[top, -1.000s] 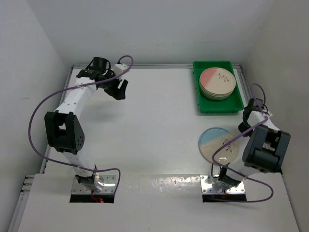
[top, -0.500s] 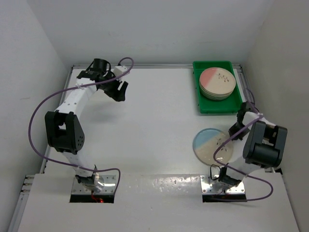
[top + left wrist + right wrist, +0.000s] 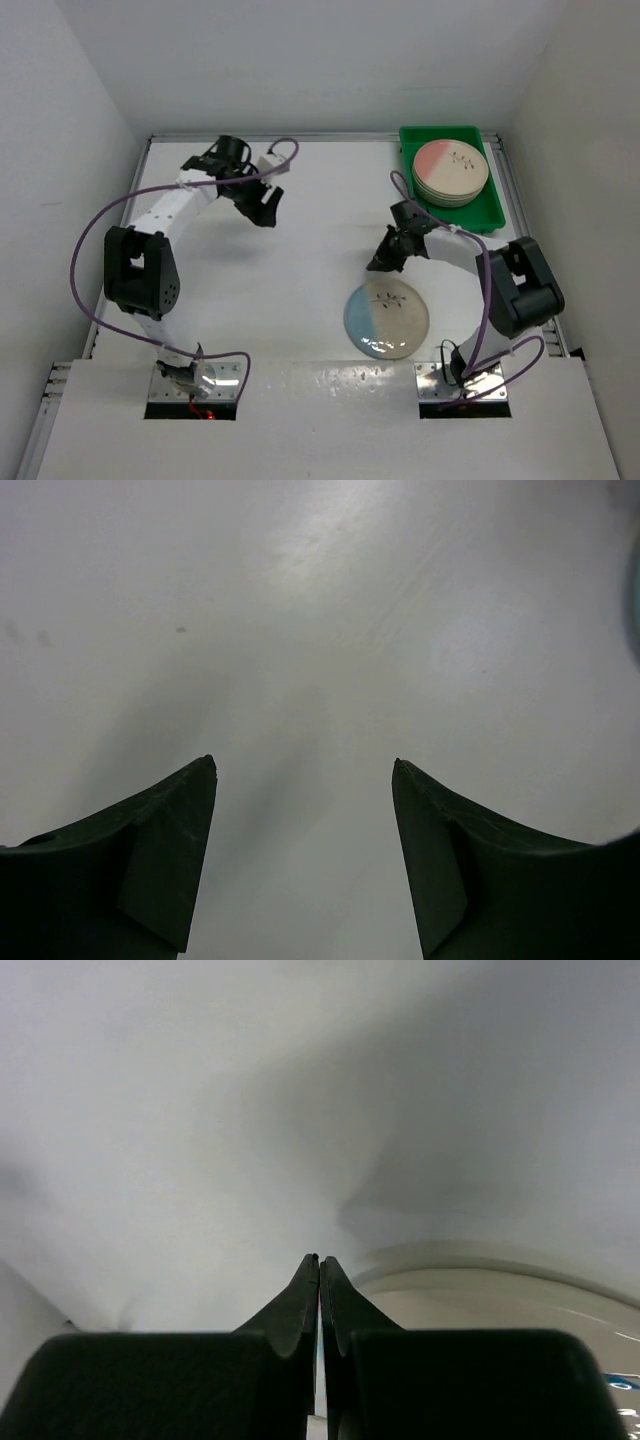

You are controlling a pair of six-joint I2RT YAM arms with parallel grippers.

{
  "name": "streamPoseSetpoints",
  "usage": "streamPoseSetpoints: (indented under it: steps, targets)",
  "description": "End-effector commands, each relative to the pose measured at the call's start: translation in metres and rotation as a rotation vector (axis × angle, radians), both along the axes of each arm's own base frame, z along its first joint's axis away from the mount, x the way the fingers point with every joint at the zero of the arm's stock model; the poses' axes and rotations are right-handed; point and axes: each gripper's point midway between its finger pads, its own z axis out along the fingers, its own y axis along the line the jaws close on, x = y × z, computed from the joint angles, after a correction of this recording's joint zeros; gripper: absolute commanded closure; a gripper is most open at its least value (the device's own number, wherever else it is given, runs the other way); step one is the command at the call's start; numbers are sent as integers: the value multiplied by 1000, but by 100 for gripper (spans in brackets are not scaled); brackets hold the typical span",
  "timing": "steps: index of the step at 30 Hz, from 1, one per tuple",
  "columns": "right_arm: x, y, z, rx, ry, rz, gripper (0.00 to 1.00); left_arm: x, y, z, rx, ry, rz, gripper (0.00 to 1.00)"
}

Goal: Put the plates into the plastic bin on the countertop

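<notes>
A cream plate with a blue segment point(image 3: 387, 318) lies flat on the white countertop point(image 3: 300, 270) near the front middle. My right gripper point(image 3: 382, 262) is shut with nothing between its fingers, low at the plate's far edge. In the right wrist view the shut fingers point(image 3: 320, 1258) sit next to the plate's rim point(image 3: 500, 1290). The green plastic bin point(image 3: 427, 222) stands at the back right and holds a stack of plates, the top one pink point(image 3: 451, 172). My left gripper point(image 3: 263, 208) is open and empty over bare countertop at the back left, as the left wrist view point(image 3: 305, 765) shows.
White walls close in the countertop on the left, back and right. Metal rails run along its edges. Purple cables loop off both arms. The arm bases sit at the near edge.
The blue plate has slid left and toward the near edge, from beside the right arm to the front middle. My right gripper swung left with it. My left gripper moved slightly right.
</notes>
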Motion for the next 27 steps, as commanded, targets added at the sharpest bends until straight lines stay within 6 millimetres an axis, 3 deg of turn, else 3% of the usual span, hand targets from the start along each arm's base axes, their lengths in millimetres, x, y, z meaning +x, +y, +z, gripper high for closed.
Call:
streamPoseSetpoints:
  steps: [1, 2, 3, 4, 5, 6, 7, 8, 9, 10, 14, 16, 17, 18, 20, 24, 25, 27]
  targets:
    - [32, 3, 49, 32, -172, 13, 100, -34, -59, -12, -49, 56, -189, 27]
    - [34, -21, 49, -19, -165, -38, 100, -51, -88, -21, -40, 82, -270, 27]
    - [36, -33, 66, -49, -230, -21, 98, -61, -103, -26, -34, 95, -316, 27]
    - [29, -47, 66, -84, -205, -36, 91, -72, -117, -31, -28, 107, -360, 27]
    - [23, -68, 63, -155, -181, -65, 87, -93, -145, -35, -30, 116, -447, 27]
    - [20, -93, 72, -192, -192, -95, 84, -103, -156, -44, -21, 134, -483, 25]
    - [18, -108, 74, -229, -192, -102, 81, -107, -171, -48, -30, 125, -506, 25]
    - [8, -128, 70, -303, -167, -110, 77, -124, -190, -53, -33, 146, -537, 25]
    - [4, -135, 81, -323, -199, -116, 76, -129, -197, -61, -19, 155, -545, 24]
    - [-6, -148, 74, -370, -180, -121, 75, -138, -212, -75, 5, 165, -569, 21]
    - [-31, -166, 75, -426, -216, -161, 69, -139, -236, -105, 70, 144, -504, 21]
    - [-34, -169, 87, -423, -279, -195, 66, -124, -238, -111, 104, 78, -445, 21]
    - [-43, -170, 79, -429, -264, -199, 66, -124, -241, -118, 120, 73, -432, 21]
    - [-44, -170, 88, -423, -309, -211, 66, -126, -236, -129, 142, 95, -415, 21]
    - [-50, -170, 86, -417, -309, -228, 66, -131, -240, -136, 139, 113, -422, 28]
    - [-64, -175, 84, -448, -324, -237, 65, -171, -246, -151, 114, 230, -466, 47]
    - [-67, -177, 85, -457, -325, -240, 65, -174, -246, -155, 113, 251, -460, 56]
    - [-72, -178, 82, -467, -314, -240, 65, -193, -244, -165, 143, 303, -457, 61]
